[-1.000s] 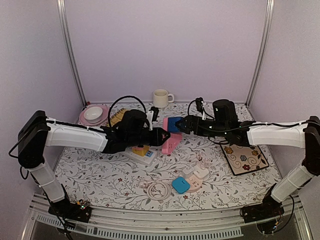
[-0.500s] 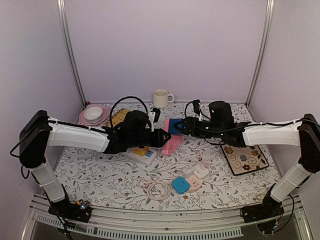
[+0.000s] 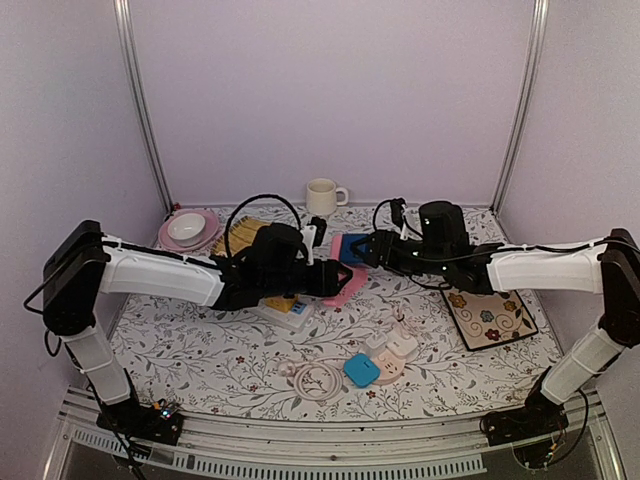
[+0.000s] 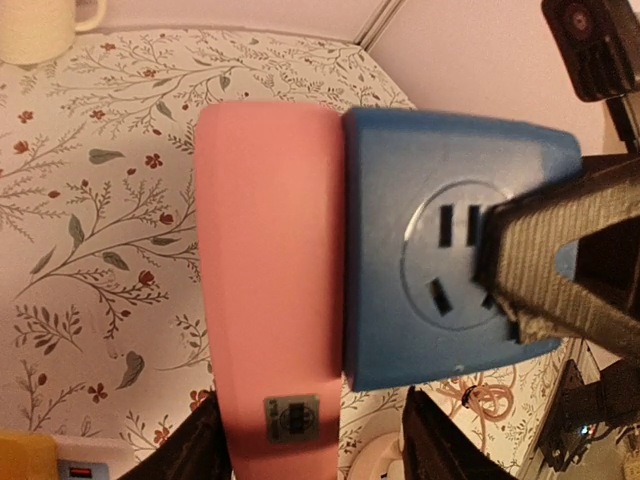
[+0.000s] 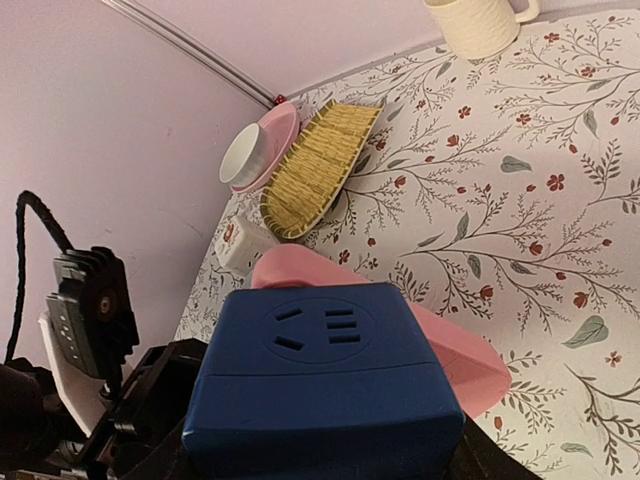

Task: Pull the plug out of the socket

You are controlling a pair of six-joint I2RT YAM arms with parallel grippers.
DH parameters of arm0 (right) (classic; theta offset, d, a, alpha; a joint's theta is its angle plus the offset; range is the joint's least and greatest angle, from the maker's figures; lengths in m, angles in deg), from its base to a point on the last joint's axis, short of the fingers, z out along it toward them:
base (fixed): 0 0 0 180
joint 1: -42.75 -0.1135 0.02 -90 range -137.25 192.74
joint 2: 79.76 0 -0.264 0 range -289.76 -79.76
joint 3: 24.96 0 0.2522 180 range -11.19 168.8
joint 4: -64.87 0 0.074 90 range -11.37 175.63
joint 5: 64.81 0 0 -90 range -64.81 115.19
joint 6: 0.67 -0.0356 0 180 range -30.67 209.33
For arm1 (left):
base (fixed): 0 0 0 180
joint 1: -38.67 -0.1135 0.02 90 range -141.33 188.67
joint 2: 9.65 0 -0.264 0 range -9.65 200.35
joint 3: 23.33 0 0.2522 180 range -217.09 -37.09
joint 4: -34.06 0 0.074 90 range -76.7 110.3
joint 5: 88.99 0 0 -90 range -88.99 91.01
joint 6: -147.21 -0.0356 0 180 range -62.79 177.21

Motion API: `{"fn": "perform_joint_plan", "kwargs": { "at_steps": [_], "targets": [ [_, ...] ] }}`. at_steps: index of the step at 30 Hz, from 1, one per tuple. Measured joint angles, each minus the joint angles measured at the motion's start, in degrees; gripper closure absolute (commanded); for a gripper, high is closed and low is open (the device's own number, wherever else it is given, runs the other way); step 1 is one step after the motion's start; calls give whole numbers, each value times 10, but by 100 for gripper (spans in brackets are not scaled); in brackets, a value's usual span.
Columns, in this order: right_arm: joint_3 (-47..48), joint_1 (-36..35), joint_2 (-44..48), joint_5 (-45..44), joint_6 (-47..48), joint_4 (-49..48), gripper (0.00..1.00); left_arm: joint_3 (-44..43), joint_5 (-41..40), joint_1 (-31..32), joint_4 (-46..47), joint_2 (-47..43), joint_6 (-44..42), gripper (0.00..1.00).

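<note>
The blue plug sits pushed into the pink socket, both up off the bench. Right jaws clamp the plug. Left jaws straddle the socket loosely, a gap showing beside one finger.

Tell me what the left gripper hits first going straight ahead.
The left gripper would likely meet the pink socket first, between its fingers; the blue plug in the right gripper sits beside it. Depth unclear.
</note>
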Motion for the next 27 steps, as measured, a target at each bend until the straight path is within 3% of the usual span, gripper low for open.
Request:
{"fn": "perform_joint_plan", "kwargs": {
  "at_steps": [13,21,27],
  "targets": [
    [0,0,40,-2,31,0,94,-26,3,6,-9,22,7,61],
    [-1,0,41,-7,42,11,96,-39,1,3,-27,34,-5,99],
    [-1,0,44,-10,49,17,96,-45,-9,2,-39,34,-4,100]
  ]
}}
